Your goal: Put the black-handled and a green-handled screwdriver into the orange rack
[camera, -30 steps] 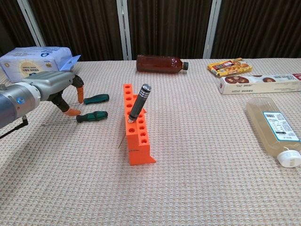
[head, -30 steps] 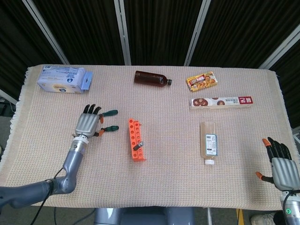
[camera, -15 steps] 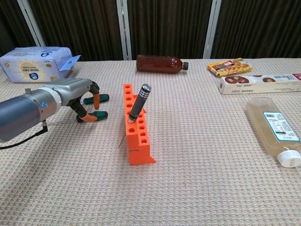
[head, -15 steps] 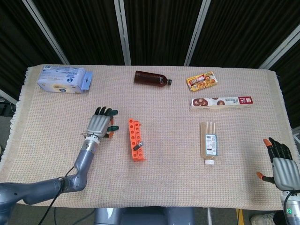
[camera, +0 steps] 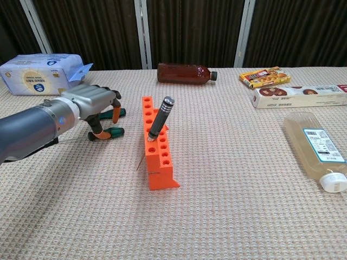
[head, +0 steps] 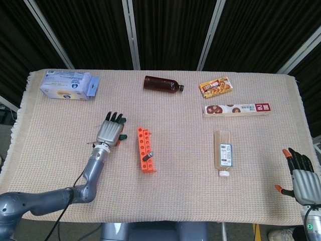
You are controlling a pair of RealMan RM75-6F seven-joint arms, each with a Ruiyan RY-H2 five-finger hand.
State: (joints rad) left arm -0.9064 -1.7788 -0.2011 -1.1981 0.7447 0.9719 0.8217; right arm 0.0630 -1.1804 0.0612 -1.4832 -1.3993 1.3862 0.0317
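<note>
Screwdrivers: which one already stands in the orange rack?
The black-handled screwdriver, leaning in the orange plastic rack; both green-handled screwdrivers lie on the cloth.

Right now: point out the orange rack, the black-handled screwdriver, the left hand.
orange rack (camera: 162, 174), chest view, near end block.
black-handled screwdriver (camera: 160, 118), chest view, mid handle.
left hand (camera: 89, 99), chest view, back of the hand.

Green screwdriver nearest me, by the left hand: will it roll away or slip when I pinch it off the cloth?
The green screwdriver lies flat, and its round handle may roll if nudged sideways. The woven tablecloth should slow that. The left hand is over it; the slim handle sits low, so fingertips could skid.
</note>
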